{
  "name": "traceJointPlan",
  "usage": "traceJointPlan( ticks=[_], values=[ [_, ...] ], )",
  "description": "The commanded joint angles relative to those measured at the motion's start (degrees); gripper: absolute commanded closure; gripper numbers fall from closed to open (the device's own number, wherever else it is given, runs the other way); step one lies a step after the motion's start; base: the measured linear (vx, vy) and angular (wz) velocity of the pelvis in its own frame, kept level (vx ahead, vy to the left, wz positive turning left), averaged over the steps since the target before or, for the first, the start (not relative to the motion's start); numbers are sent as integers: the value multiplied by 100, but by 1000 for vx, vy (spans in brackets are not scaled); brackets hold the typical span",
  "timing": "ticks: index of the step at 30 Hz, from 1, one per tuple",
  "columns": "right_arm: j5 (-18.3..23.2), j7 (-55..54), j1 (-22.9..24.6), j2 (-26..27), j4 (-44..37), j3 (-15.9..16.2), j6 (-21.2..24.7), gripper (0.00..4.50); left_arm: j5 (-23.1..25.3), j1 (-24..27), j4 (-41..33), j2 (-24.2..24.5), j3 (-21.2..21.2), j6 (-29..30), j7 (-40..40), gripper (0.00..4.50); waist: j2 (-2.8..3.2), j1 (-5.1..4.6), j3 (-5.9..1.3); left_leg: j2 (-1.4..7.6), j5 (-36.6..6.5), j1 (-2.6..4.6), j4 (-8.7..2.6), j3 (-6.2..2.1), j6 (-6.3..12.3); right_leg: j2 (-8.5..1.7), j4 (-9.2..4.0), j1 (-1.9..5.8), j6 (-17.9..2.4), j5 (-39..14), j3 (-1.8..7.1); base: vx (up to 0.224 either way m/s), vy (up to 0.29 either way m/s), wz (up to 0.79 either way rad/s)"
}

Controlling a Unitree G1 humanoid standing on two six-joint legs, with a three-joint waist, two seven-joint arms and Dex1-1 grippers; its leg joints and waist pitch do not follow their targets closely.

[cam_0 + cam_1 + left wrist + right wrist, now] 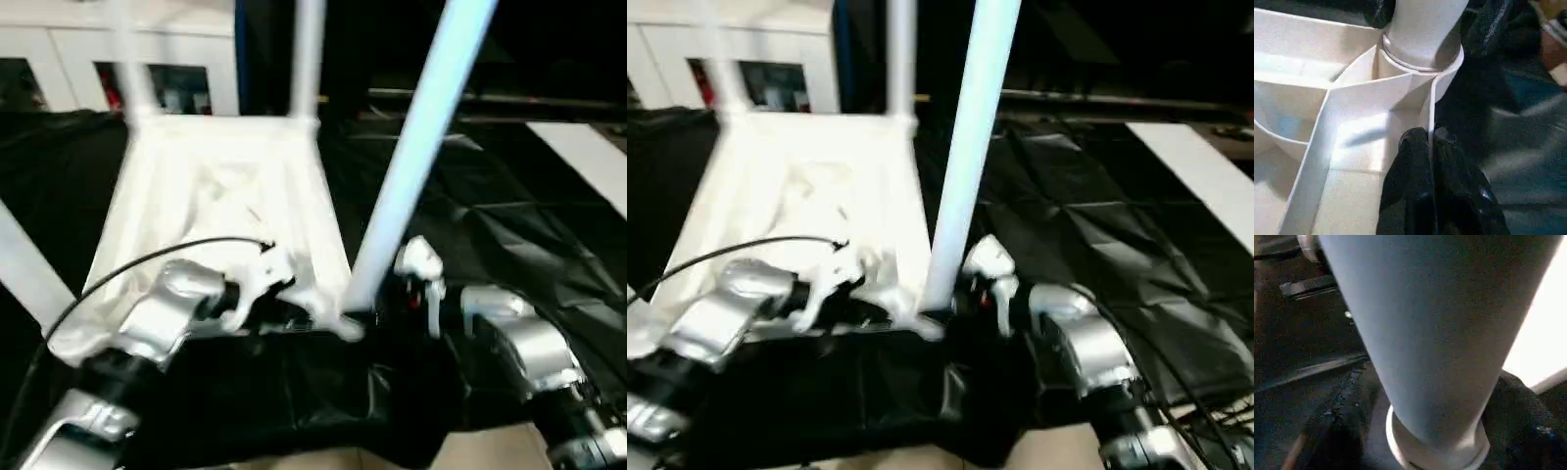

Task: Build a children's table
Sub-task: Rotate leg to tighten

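Observation:
The children's table lies upside down: its white ribbed tabletop [216, 186] rests on the black cloth. Two far legs [306, 59] stand in the back corner sockets, and another leg [29, 264] slants at the near left. A tall white leg [411, 147] rises from the near right corner socket [1420, 58]. My left gripper [1431, 139] is shut on the tabletop's thin rim wall just beside that socket. My right gripper [387, 294] is at the base of this leg [1440, 347], right up against it on the side away from the tabletop.
The black-draped work table [509, 235] extends to the right and back. White cabinets [59, 49] stand behind on the left. A white board [588, 157] lies at the far right. A black cable [147, 259] arcs over my left forearm.

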Motion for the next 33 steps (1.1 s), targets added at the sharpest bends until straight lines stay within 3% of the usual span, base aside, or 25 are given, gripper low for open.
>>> traceJointPlan(
  ticks=[1,2,3,4,6,7,9,11,12,18,19,21,22,23,27,28,33],
  values=[
    [101,189,85,-83,-220,80,130,135,-211,21,-144,-79,-252,71,-338,450,109,-13,-323,211,-1502,76,-389,-17,114,-215,-257,270,-1349,-779,218,0,0,0],
    [119,212,108,-105,-268,80,154,135,-216,12,-142,-66,-260,58,-385,450,105,-13,-319,206,-1542,66,-390,-13,121,-232,-264,277,-1352,-876,221,0,0,0],
    [160,195,137,-118,-342,86,185,135,-215,-13,-99,-60,-265,20,-421,450,159,-8,-314,207,-1584,76,-394,-16,99,-240,-275,271,-1347,-950,226,0,0,0],
    [160,195,137,-118,-342,86,185,135,-215,-13,-99,-60,-265,20,-421,450,125,-21,-307,206,-1700,74,-397,-17,61,-245,-303,278,-1294,-1202,224,0,0,0],
    [194,138,158,-110,-419,97,213,135,-203,-77,25,-73,-273,-48,-459,450,130,-32,-300,199,-1787,77,-393,-16,33,-251,-337,267,-1214,-1460,228,0,0,0],
    [217,141,163,-123,-470,117,259,152,-210,-102,67,-63,-273,-80,-491,450,174,-29,-300,202,-1831,89,-398,-26,4,-252,-343,260,-1177,-1576,228,0,0,0],
    [218,167,145,-134,-465,142,284,152,-201,-141,144,-76,-266,-123,-486,450,149,-39,-301,204,-1850,91,-394,-23,-8,-247,-353,255,-1149,-1628,227,0,0,0],
    [162,222,105,-128,-381,176,252,186,-157,-191,273,-101,-258,-209,-423,450,209,-19,-304,199,-1848,107,-387,-26,-13,-243,-355,244,-1157,-1604,227,0,0,0],
    [128,230,91,-108,-348,181,246,186,-134,-194,288,-118,-243,-218,-335,450,167,-29,-306,204,-1831,96,-388,-24,-13,-239,-346,254,-1187,-1520,224,0,0,0],
    [98,61,30,84,-221,204,241,227,-166,-32,56,-86,-119,-52,-67,450,178,-6,-303,209,-1728,65,-395,-39,-1,-263,-319,282,-1195,-1545,214,0,0,0],
    [68,-85,2,190,-135,178,202,231,-156,40,30,-65,-70,-67,4,450,141,-16,-299,208,-1738,60,-395,-35,0,-262,-329,279,-1171,-1609,212,0,0,0],
    [32,-275,-30,324,-25,123,102,236,-140,119,1,-51,-10,-59,117,450,154,-29,-286,199,-1849,65,-396,-41,-33,-276,-353,257,-1094,-1942,210,0,0,0],
    [-31,-517,-80,457,130,57,9,236,-104,163,-3,-67,60,-55,286,450,94,-49,-277,193,-1907,46,-405,-55,-48,-274,-367,265,-990,-2210,195,0,0,0],
    [-96,-732,-131,554,270,7,-42,238,-54,174,10,-91,100,-49,449,450,76,-73,-268,191,-1992,54,-404,-55,-76,-281,-399,236,-898,-2486,194,0,0,0],
    [-270,-1551,-326,896,769,-210,-60,246,107,171,86,-237,224,-88,1021,450,71,-178,-254,176,-2141,28,-412,-104,-176,-294,-455,221,-647,-3060,163,0,0,0],
    [-350,-1858,-407,1014,989,-288,-93,247,136,163,81,-332,255,-6,1230,450,98,-185,-251,175,-2164,20,-418,-121,-200,-299,-453,231,-619,-3102,156,0,0,0],
    [-390,-3610,-808,1785,1921,-894,-6,251,387,-97,259,-1101,476,615,2751,450,95,-300,-257,142,-2407,57,-384,-142,-278,-295,-517,177,-546,-3325,122,0,0,0]
  ],
)
